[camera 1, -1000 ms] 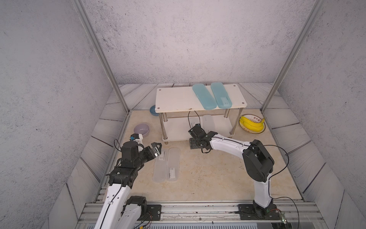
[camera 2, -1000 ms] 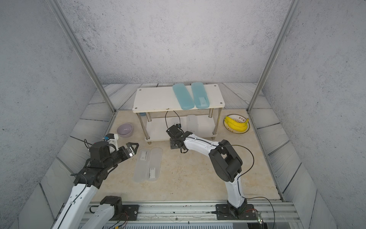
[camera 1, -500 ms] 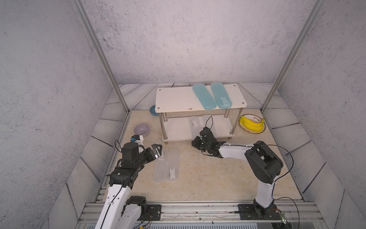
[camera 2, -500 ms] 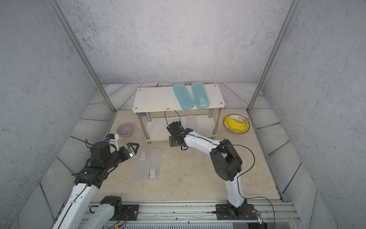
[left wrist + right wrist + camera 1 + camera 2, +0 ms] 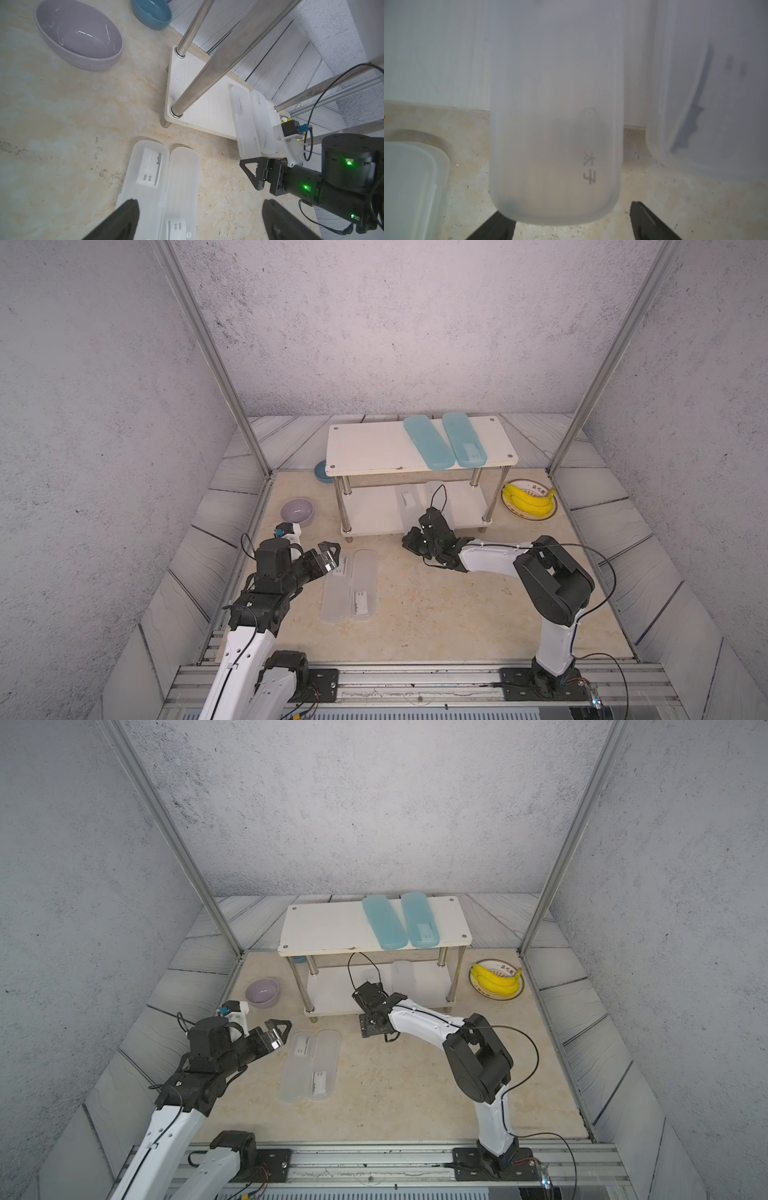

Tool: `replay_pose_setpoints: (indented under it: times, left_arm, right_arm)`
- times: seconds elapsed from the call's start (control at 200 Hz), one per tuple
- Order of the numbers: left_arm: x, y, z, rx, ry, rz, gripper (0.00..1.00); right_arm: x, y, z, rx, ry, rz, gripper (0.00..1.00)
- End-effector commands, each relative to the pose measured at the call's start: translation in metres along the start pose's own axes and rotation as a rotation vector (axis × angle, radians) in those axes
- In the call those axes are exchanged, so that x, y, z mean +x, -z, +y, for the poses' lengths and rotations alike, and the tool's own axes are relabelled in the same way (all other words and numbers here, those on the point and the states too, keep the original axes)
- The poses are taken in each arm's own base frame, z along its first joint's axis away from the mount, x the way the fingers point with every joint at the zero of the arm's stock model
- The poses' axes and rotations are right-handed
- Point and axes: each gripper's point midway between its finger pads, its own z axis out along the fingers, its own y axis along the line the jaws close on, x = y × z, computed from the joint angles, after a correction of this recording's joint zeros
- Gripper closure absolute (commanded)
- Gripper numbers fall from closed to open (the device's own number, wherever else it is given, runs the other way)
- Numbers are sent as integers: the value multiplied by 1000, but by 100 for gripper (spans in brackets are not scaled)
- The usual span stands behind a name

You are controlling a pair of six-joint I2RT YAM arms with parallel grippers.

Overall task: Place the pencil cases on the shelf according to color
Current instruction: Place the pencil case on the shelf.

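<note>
Pencil cases [image 5: 365, 572]: long axes front-back, approx.

Speckled grey walls [image 5: 374, 323], beige marbled floor [image 5: 436, 614], aluminium posts [image 5: 208, 352]

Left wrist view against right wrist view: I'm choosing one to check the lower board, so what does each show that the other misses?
Only left wrist: the purple bowl, the blue bowl, the shelf legs and the open left gripper. Only right wrist: the print on a case end, close enough to read. Both: two frosted cases overhanging the lower board, the open right gripper by their ends, and the table.
</note>
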Motion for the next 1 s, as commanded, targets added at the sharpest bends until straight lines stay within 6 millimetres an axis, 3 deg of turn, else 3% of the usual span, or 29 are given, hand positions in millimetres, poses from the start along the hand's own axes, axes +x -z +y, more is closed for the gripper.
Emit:
replay_pose_setpoints:
  times: [0.0, 0.325, 0.591, 0.661, 0.731, 0.891, 0.996]
  left_arm:
    - [-5, 1, -4, 15, -17, -24, 1]
    - [0, -6, -4, 41, 6, -2, 1]
    - [-3, -4, -3, 32, -4, -18, 1]
    - [-3, -5, -4, 31, -3, -11, 1]
    - [-1, -5, -3, 25, -4, 0, 1]
    - [0, -5, -3, 28, -4, -1, 1]
    - [2, -5, -1, 23, -2, 2, 1]
  right_arm:
    - [0, 20, -9, 54, 41, -26, 10]
    - [18, 53, -14, 144, 163, -46, 10]
    - [58, 90, -10, 162, 220, -65, 14]
    - [69, 104, -21, 184, 166, -95, 16]
    - [83, 112, -27, 101, 66, -120, 18]
    - [100, 123, -33, -153, -138, -266, 40]
    - [97, 124, -49, -187, -230, -318, 69]
